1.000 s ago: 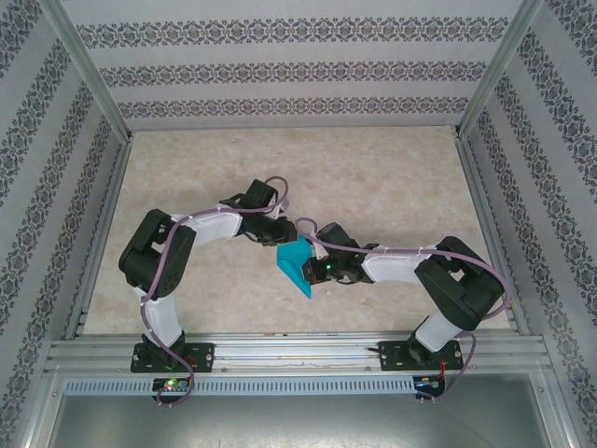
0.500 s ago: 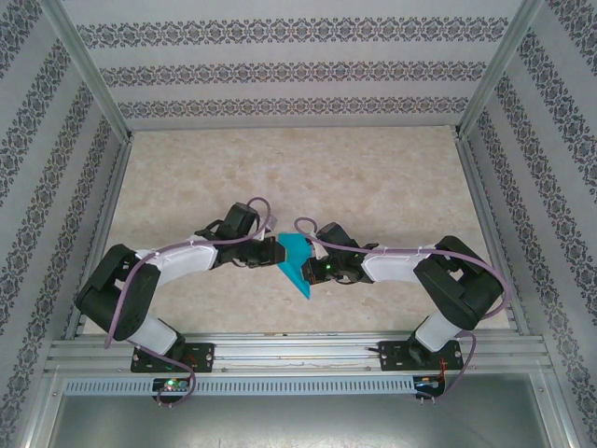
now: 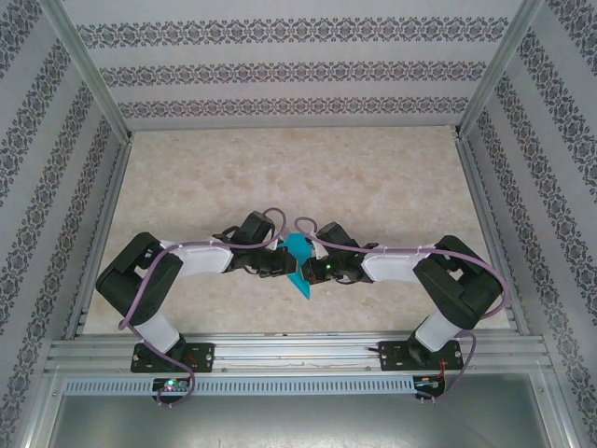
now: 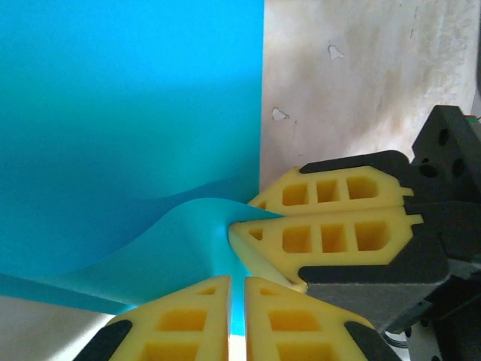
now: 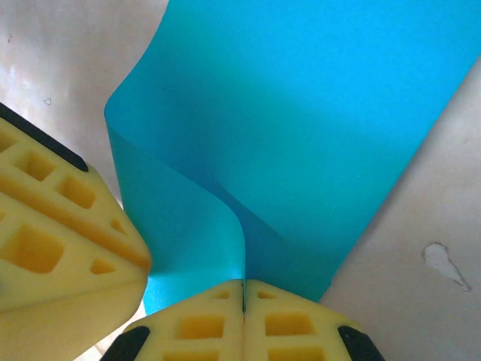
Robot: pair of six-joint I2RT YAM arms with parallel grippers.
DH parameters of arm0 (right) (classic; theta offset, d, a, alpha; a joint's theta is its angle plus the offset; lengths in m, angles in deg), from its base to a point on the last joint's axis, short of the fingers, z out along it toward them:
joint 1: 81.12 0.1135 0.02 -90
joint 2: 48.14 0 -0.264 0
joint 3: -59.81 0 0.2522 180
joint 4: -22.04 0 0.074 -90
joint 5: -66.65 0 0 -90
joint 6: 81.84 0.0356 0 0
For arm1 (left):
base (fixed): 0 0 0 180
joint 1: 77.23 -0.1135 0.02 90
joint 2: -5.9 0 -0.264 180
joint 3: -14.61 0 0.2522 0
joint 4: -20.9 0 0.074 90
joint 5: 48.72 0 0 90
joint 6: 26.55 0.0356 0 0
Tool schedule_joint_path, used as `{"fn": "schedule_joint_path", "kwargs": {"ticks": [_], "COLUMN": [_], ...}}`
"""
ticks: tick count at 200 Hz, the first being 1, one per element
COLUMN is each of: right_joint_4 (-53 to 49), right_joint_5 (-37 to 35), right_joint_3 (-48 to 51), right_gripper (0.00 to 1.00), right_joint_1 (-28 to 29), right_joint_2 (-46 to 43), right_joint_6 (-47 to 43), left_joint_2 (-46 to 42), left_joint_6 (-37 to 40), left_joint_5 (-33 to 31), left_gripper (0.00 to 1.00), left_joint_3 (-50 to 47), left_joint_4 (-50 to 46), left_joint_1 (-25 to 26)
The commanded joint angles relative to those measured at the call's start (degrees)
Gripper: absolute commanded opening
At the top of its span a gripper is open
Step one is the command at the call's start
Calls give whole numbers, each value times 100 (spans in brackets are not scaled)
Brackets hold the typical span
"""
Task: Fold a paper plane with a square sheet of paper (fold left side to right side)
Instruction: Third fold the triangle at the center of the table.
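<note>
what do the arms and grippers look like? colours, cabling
On left arm and right arm: white link shells, black joints, a mauve cable looped along each. On left gripper and right gripper: yellow wedge fingers with rectangular pockets, black mounts.

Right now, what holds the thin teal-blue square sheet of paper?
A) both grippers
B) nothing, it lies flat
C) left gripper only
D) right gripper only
D: only the right gripper pinches an edge of the thin teal-blue sheet of paper, which bows.

2 black-and-white arms [image 3: 201, 259] carry purple cables [image 3: 140, 297] and yellow cut-out fingers [image 4: 180, 325].
</note>
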Motion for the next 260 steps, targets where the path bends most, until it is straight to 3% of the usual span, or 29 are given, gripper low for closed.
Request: {"fn": "schedule_joint_path", "kwargs": {"ticks": [1, 90, 260], "right_joint_4": [-471, -584, -639], "right_joint_5": [-37, -85, 17], "right_joint_3": [12, -32, -161], "right_gripper": [0, 0, 10], "right_joint_1": [-33, -33, -79], "right_joint_2": [241, 272, 198], "right_joint_6": [-7, -63, -24], "left_joint_2": [56, 191, 268], "left_joint_6": [-74, -69, -82], "left_joint_5": [47, -219, -488], "left_gripper": [13, 13, 13], "left_joint_3": [139, 18, -323], "left_joint_4": [264, 119, 85], "left_joint_1": [66, 75, 75]}}
